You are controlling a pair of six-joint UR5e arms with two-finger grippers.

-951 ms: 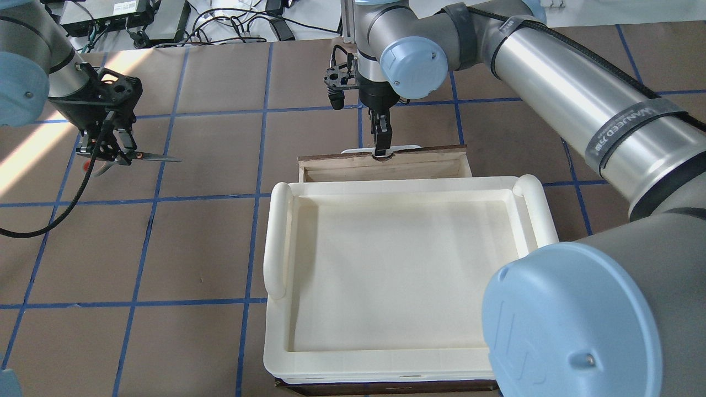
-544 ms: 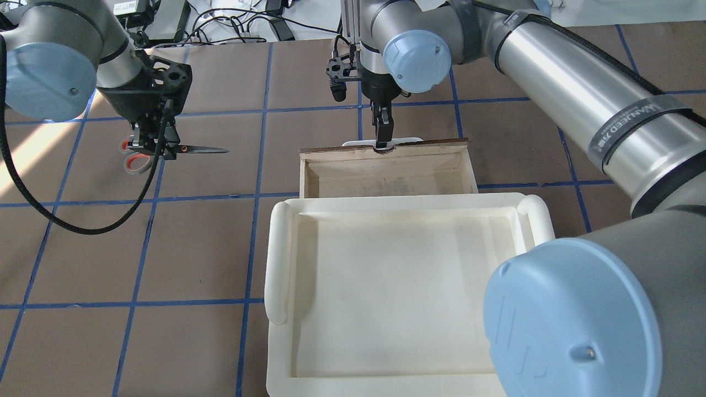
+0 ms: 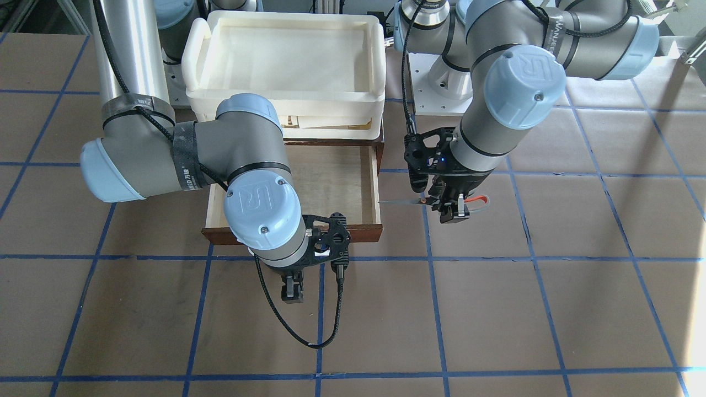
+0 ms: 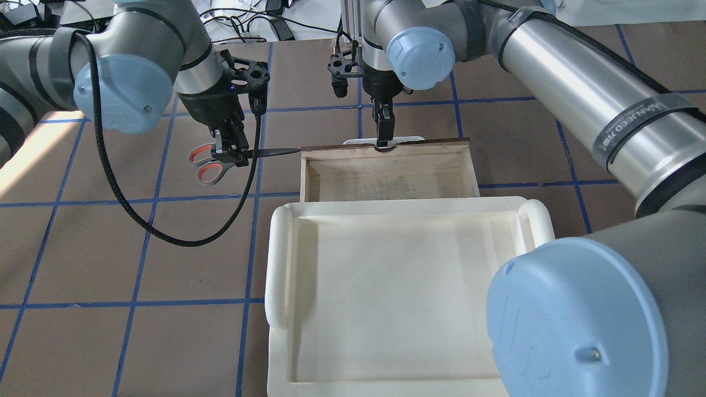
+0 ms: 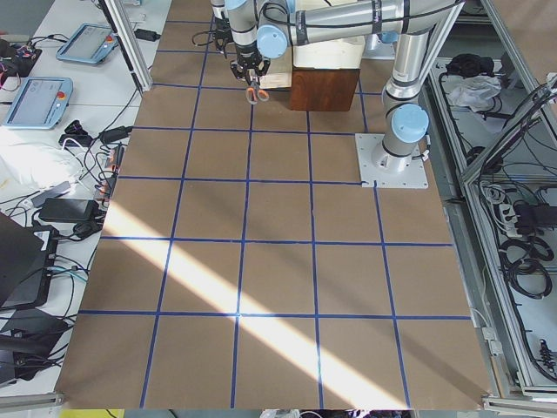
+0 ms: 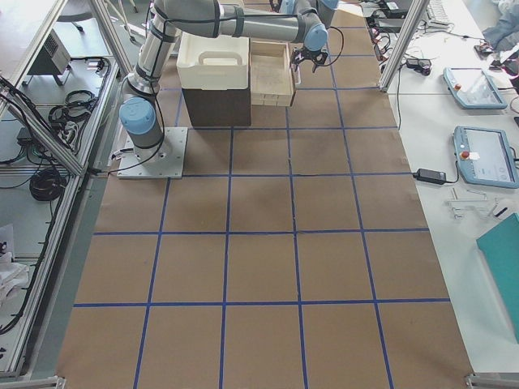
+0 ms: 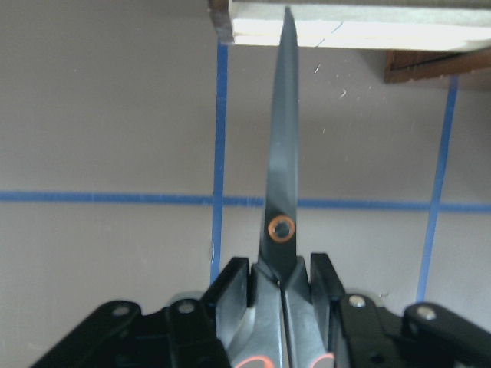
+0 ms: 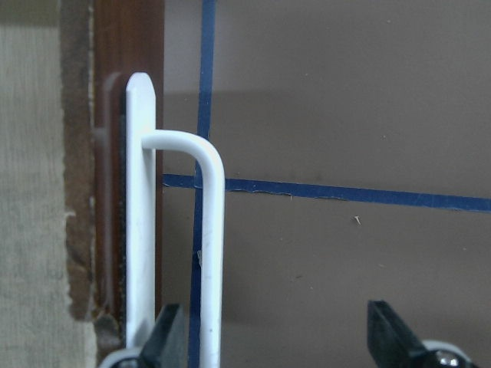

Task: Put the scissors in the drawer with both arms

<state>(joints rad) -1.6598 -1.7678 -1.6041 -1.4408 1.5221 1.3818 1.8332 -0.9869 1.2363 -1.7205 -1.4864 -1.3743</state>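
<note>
My left gripper [image 4: 230,150] is shut on the scissors [image 4: 203,164] at the pivot. It holds them level above the table, left of the drawer [image 4: 306,177]. The blade tip reaches the drawer's left front corner. The left wrist view shows the closed blades [image 7: 280,153] pointing at that corner. The dark wooden drawer [image 3: 345,182] stands pulled out, its pale inside bare. My right gripper [image 4: 381,142] is at the white bar handle [image 4: 409,139]. In the right wrist view its fingers [image 8: 170,331] stand wide apart with the bar [image 8: 212,230] between them, against the inner finger.
A white foam tray [image 4: 278,259] sits on top of the brown cabinet [image 6: 215,105], just behind the open drawer. The table is brown paper with a grid of blue tape. Cables and boxes lie beyond the far edge [image 4: 242,27].
My left arm has carried the scissors to the right, up to the drawer's left corner. The drawer has been drawn further out by my right gripper.
</note>
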